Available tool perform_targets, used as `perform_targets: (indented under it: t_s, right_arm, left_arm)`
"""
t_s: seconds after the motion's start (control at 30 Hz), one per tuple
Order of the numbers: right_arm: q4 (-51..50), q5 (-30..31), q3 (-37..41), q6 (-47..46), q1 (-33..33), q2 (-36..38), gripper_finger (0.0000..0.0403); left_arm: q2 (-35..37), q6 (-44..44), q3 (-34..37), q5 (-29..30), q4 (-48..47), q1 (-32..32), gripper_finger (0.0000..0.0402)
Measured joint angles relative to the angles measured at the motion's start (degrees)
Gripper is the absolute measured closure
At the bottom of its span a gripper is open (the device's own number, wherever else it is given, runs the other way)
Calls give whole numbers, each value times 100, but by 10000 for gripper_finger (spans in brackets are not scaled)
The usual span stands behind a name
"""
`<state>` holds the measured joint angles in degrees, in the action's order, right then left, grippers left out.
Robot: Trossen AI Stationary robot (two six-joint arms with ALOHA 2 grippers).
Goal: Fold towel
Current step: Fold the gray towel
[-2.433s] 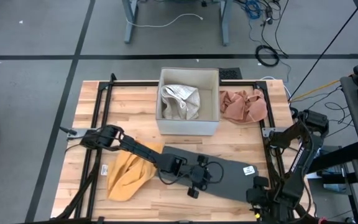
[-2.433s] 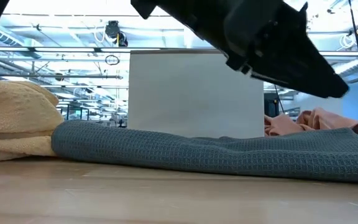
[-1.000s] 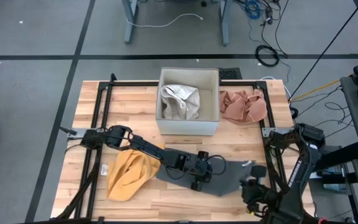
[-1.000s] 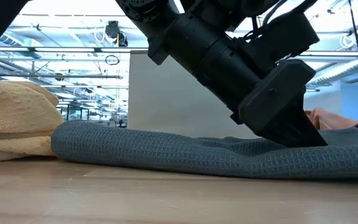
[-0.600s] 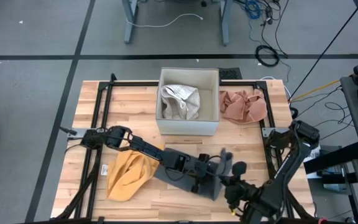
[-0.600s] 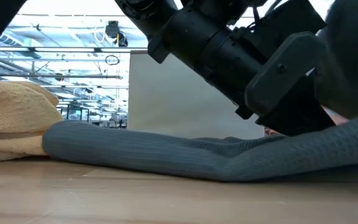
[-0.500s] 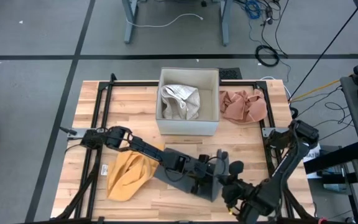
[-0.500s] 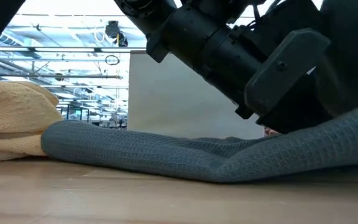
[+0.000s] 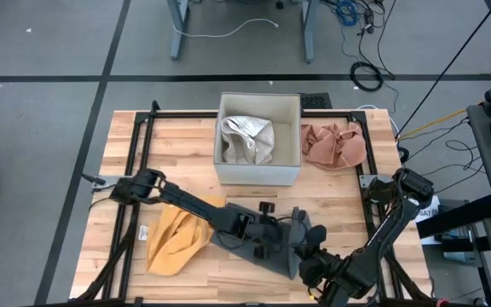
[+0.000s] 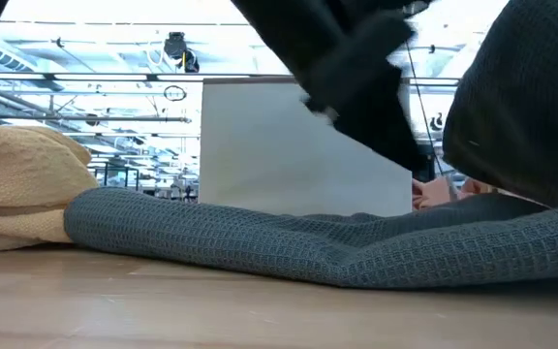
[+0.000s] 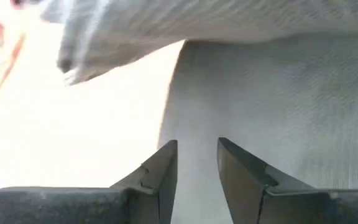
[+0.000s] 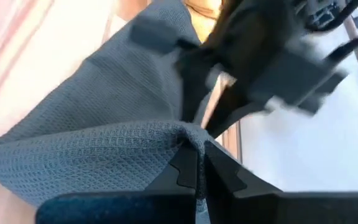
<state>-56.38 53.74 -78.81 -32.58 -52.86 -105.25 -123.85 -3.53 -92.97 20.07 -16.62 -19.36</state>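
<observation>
From the high view, a grey waffle-weave towel point(image 9: 258, 243) is being shown low on the light wooden plank table point(image 9: 186, 145), just right of a crumpled yellow cloth point(image 9: 176, 239). One end of the towel is being held raised by the right claw point(image 9: 312, 266), seemingly so that it can be carried over the flat part as a fold. The left claw point(image 9: 267, 246) is being kept low over the flat part, probably to steady it. A white open box holding a pale crumpled cloth point(image 9: 258, 141) is standing at the far middle of the table, with a pink crumpled cloth point(image 9: 335, 145) just beside it on the right. Grey floor and loose cables are lying beyond the table.

From the low view, the towel point(image 10: 260, 242) is lying across the wood, its lifted part hanging at the right. The yellow cloth point(image 10: 22, 189) is touching its left end, and the box point(image 10: 260, 145) is standing behind. A ceiling with lights is being seen beyond.

From the left wrist view, the left claw point(image 11: 197, 165) is being held partly apart, empty, above the grey weave point(image 11: 278, 99).

From the right wrist view, the right claw point(image 12: 201, 165) is being kept clamped on a pinched ridge of towel point(image 12: 104, 149).
</observation>
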Motion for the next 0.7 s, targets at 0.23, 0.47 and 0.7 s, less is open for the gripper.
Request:
perform_targets:
  t_s: [0.23, 0.47, 0.7]
  right_arm:
    - [881, -200, 46, 998, 66, 0, 403]
    - [2310, -1072, 671, 1973, 396, 0, 402]
    - [3923, -1578, 1294, 2907, 695, -2, 396]
  left_arm:
    - [707, 446, -2, 644, -1529, -293, 282]
    - [861, 1047, 0, 766, -2540, -524, 282]
    - [853, 1266, 2, 777, -2706, -599, 282]
